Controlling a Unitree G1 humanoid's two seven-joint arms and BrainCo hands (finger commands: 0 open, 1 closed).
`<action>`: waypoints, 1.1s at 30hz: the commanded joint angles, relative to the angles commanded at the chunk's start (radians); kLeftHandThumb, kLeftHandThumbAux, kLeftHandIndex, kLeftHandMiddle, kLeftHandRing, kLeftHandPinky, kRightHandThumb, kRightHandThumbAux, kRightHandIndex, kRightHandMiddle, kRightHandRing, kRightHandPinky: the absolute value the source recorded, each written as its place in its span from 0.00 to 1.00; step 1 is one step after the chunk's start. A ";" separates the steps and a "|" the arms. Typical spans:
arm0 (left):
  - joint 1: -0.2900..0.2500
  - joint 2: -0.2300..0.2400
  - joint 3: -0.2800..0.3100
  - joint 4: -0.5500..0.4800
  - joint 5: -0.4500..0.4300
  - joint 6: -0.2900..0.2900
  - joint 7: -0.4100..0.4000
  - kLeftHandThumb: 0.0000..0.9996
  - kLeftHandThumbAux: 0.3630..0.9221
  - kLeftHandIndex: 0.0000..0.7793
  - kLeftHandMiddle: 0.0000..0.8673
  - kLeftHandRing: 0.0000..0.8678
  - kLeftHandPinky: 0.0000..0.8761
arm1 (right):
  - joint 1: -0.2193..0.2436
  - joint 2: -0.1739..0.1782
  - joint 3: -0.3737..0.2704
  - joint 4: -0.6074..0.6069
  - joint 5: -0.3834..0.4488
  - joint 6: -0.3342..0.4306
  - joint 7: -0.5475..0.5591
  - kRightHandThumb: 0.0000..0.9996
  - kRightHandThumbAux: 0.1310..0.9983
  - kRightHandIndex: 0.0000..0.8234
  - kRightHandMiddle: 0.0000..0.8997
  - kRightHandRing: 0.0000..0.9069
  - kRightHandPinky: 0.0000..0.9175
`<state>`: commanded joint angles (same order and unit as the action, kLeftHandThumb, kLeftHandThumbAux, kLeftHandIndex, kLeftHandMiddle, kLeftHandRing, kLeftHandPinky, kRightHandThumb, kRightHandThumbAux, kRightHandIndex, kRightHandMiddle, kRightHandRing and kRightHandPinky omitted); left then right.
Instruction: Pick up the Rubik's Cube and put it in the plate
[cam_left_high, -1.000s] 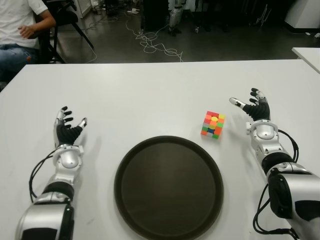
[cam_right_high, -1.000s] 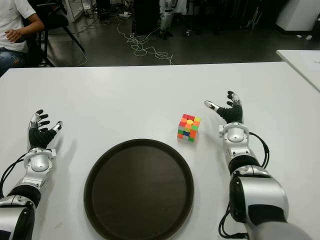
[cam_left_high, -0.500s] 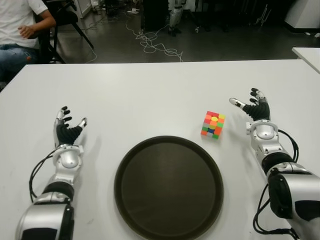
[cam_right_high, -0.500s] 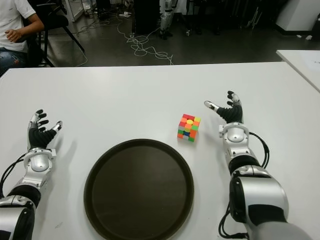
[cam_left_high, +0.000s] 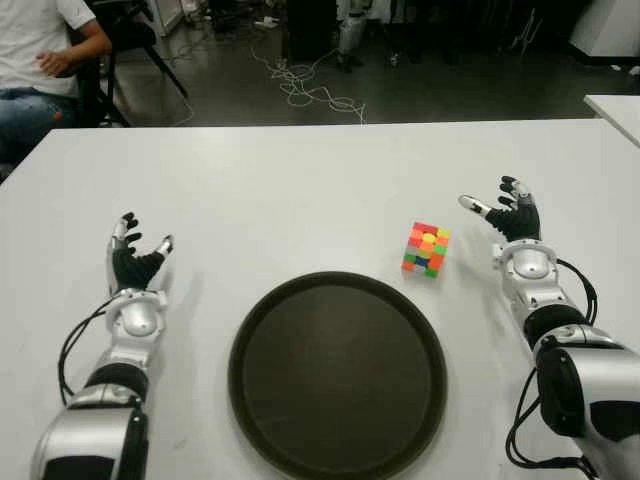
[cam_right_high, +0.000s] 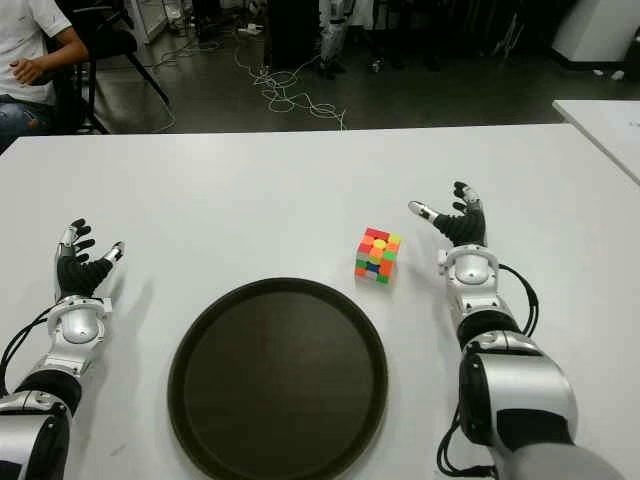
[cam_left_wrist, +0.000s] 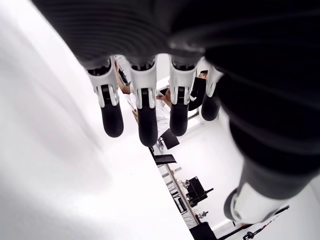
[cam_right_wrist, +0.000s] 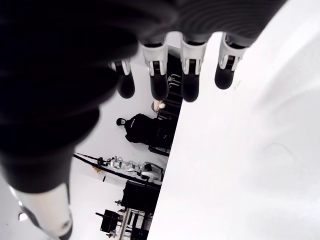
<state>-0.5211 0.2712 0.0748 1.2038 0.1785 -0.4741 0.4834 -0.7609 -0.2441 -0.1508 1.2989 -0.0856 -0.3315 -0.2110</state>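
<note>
The Rubik's Cube (cam_left_high: 426, 249) stands on the white table (cam_left_high: 300, 190), just beyond the far right rim of the round dark plate (cam_left_high: 337, 372). The plate holds nothing. My right hand (cam_left_high: 508, 218) shows to the right of the cube, a short gap away, fingers spread and holding nothing. My left hand (cam_left_high: 134, 255) shows at the table's left side, well left of the plate, also spread with nothing in it. Both wrist views show straight fingers (cam_left_wrist: 142, 112) over bare tabletop, and fingers (cam_right_wrist: 191, 70) likewise.
A seated person (cam_left_high: 40, 60) is at the far left behind the table. Cables (cam_left_high: 305, 85) lie on the dark floor beyond the far edge. Another white table corner (cam_left_high: 615, 108) shows at the right.
</note>
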 joint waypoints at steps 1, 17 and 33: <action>0.000 0.000 0.000 0.000 0.000 0.000 0.001 0.10 0.63 0.14 0.20 0.20 0.21 | 0.001 0.000 0.001 0.000 -0.001 -0.002 -0.001 0.00 0.69 0.20 0.16 0.13 0.09; 0.006 -0.005 0.003 -0.007 -0.006 -0.012 -0.006 0.12 0.67 0.14 0.21 0.22 0.24 | 0.011 -0.007 0.034 -0.009 -0.031 -0.054 -0.012 0.00 0.70 0.19 0.15 0.11 0.09; 0.006 -0.008 0.001 -0.009 -0.004 -0.013 0.003 0.12 0.70 0.15 0.19 0.20 0.21 | 0.016 0.006 -0.001 -0.050 0.020 -0.111 0.049 0.00 0.75 0.16 0.14 0.10 0.07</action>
<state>-0.5146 0.2627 0.0756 1.1953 0.1748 -0.4875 0.4860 -0.7449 -0.2378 -0.1522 1.2493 -0.0660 -0.4425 -0.1618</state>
